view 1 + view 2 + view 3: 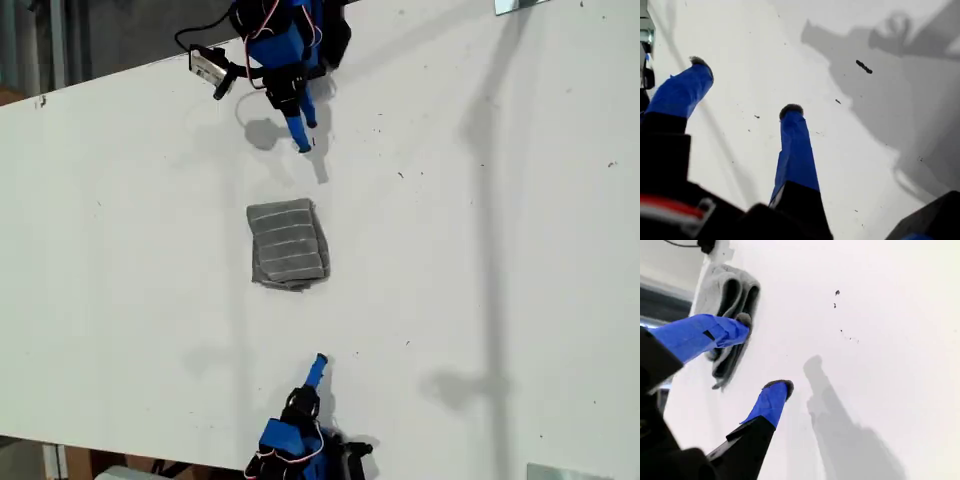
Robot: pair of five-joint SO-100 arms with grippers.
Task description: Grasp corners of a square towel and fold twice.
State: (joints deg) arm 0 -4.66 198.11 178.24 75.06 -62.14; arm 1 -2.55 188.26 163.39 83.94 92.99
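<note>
Lying folded mid-bench, towel [288, 244] untouched; first gripper [745, 90] fingers spread over bare bench [480, 280]; second gripper [765, 352] fingers spread near towel, nothing held.

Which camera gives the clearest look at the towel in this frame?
The exterior view: the towel lies folded into a small stack on the white table, seen whole from above, stripes visible. The second wrist view catches only its layered edge, partly behind one finger of the claw. The first wrist view shows no towel, just bare table.

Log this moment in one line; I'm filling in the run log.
towel: folded, lying on table | my first hand: open, empty | my second hand: open, empty
</note>
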